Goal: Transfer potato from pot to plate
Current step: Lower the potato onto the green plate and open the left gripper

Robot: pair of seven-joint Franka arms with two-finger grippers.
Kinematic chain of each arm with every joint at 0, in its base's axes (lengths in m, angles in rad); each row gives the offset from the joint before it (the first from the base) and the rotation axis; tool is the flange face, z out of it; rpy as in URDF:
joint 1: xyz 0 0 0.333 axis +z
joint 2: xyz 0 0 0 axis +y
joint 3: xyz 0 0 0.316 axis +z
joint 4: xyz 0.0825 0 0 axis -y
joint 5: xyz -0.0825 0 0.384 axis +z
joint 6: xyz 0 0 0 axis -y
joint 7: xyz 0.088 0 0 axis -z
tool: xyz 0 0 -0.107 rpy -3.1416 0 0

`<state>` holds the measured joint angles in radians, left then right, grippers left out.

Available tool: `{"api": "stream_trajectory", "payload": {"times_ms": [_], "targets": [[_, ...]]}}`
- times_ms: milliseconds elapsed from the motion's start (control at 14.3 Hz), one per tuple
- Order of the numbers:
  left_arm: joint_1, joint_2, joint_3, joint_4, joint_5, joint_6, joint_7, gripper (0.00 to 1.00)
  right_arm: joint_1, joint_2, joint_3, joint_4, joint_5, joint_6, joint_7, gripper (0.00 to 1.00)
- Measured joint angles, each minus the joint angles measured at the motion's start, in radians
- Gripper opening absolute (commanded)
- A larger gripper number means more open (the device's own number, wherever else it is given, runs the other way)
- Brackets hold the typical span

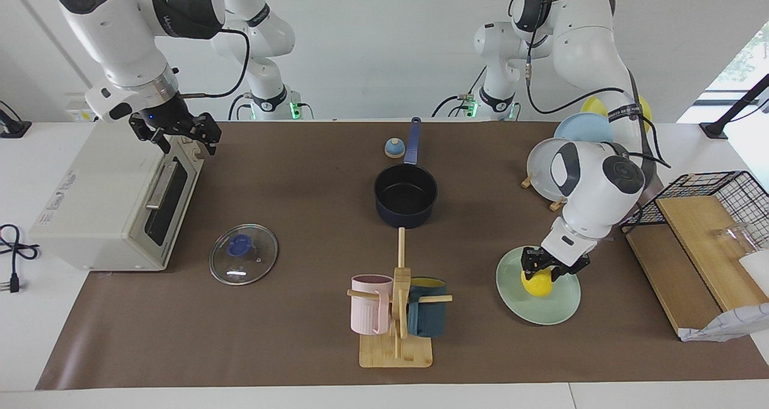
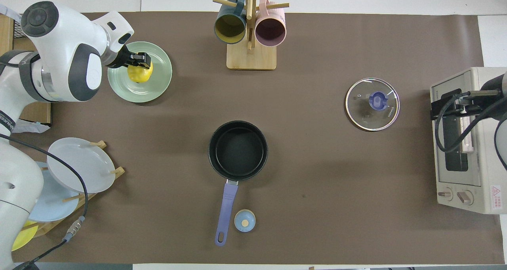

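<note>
The yellow potato (image 1: pixel 536 284) is at the middle of the pale mint-green plate (image 1: pixel 544 311), low on it or just above it. It also shows in the overhead view (image 2: pixel 139 75) on the plate (image 2: pixel 157 88). My left gripper (image 1: pixel 544 270) (image 2: pixel 140 62) is shut on the potato's top, over the plate. The dark navy pot (image 1: pixel 405 196) (image 2: pixel 237 150) stands empty at mid-table, its blue handle pointing toward the robots. My right gripper (image 1: pixel 183 140) (image 2: pixel 440 110) waits, open and empty, over the toaster oven's top front edge.
A toaster oven (image 1: pixel 108 199) stands at the right arm's end, a glass lid (image 1: pixel 243 254) beside it. A mug rack (image 1: pixel 396 313) with a pink and a teal mug stands beside the plate. A plate rack (image 1: pixel 556 172), a wire basket (image 1: pixel 709 199) and a small blue knob (image 1: pixel 394 148) are also there.
</note>
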<state>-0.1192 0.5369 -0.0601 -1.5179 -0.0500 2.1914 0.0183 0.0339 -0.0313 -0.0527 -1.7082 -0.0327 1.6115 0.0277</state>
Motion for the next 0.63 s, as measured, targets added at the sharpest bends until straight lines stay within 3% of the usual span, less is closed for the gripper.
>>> {"api": "stream_trajectory", "payload": {"times_ms": [420,490,560,630], "targets": [[0.000,0.005,-0.002,-0.050,0.010,0.035,0.027,0.00,0.004,0.000,0.003,0.004,-0.002,0.002,0.000,1.00],[0.000,0.005,-0.002,-0.054,0.012,0.035,0.038,0.06,0.004,0.000,0.005,0.004,-0.006,0.002,-0.001,1.00],[0.000,0.004,-0.002,-0.055,0.012,0.036,0.048,0.73,0.004,0.001,0.006,0.005,-0.013,0.002,-0.004,1.00],[0.000,0.004,-0.002,-0.055,0.012,0.036,0.056,1.00,0.004,0.003,0.007,0.008,-0.019,0.002,-0.008,1.00]]}}
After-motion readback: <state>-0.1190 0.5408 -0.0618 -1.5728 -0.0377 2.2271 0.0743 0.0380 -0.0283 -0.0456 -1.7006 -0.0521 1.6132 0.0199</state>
